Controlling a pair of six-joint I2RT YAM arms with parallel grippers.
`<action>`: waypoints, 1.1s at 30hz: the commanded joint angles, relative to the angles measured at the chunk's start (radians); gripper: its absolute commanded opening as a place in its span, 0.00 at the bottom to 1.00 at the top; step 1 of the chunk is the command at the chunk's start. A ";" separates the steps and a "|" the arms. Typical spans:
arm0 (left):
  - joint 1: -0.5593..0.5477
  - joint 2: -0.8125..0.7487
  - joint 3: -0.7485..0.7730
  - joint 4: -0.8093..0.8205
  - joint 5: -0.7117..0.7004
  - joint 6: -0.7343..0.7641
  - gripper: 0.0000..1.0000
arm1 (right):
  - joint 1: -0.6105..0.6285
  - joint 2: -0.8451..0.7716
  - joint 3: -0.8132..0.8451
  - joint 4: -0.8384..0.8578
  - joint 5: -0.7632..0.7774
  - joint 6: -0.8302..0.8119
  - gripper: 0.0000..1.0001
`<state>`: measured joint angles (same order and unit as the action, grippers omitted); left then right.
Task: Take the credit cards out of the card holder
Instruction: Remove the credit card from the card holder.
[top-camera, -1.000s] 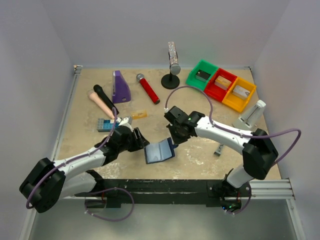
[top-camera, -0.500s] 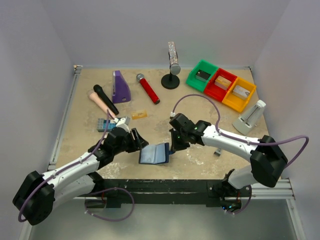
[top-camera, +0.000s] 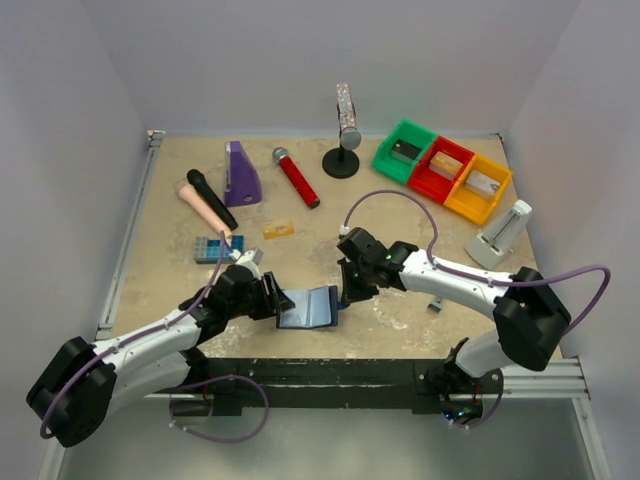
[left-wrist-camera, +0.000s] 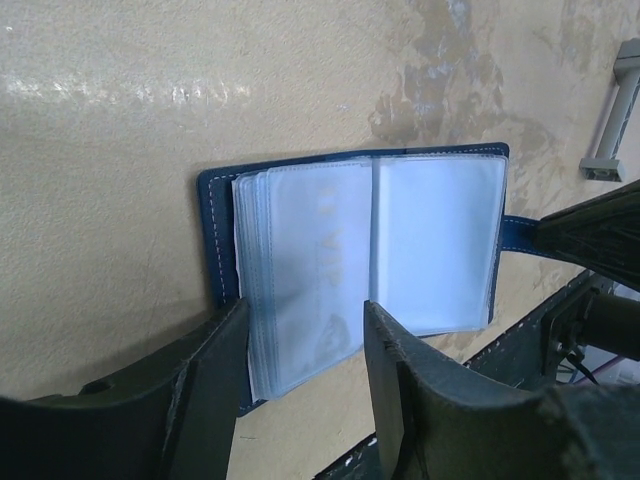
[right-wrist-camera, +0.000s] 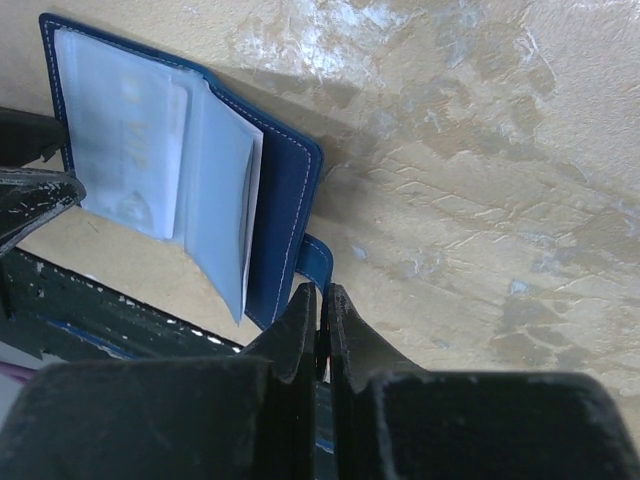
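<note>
With the card holder (top-camera: 308, 306) lying open and flat on the table (top-camera: 400, 215), close to its near edge and right between the two arms, it looked like an anchor-and-pick setup. The right gripper (right-wrist-camera: 322, 295) had its fingers pressed together on the snap tab (right-wrist-camera: 318, 258) at the holder's right-hand edge, seemingly pinning that side down. The left gripper (left-wrist-camera: 305, 312) faced it from the opposite side, jaws apart, one finger on either side of the stack of clear sleeves (left-wrist-camera: 262, 300) on the half nearer to it; whether the pads touched plastic could not be told. A pale card (left-wrist-camera: 325, 215) showed faintly through the top sleeve, so there were cards left to pull. One orange-gold card (top-camera: 279, 230) lay out on the table, well apart beyond the left wrist. Now the relation that counted: the spine ran in line with the left fingers, the sleeves sat straight ahead of them, and the left arm was plainly the nearer to the cards. By that reading, the left would need to narrow onto a card edge and draw it out along its sleeve while the right held the tab
</note>
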<state>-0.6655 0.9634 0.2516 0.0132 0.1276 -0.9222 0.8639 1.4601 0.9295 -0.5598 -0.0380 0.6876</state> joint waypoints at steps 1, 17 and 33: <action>-0.014 0.006 -0.014 0.063 0.027 -0.007 0.53 | 0.004 0.002 -0.003 0.026 -0.002 -0.003 0.00; -0.034 -0.104 -0.086 0.071 -0.009 -0.055 0.50 | 0.009 0.008 -0.009 0.032 -0.005 0.004 0.00; -0.042 -0.177 -0.092 0.033 -0.056 -0.066 0.51 | 0.037 0.011 -0.003 0.038 -0.003 0.016 0.00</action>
<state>-0.6964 0.7517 0.1696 -0.0406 0.0338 -0.9810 0.8925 1.4673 0.9253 -0.5514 -0.0441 0.6926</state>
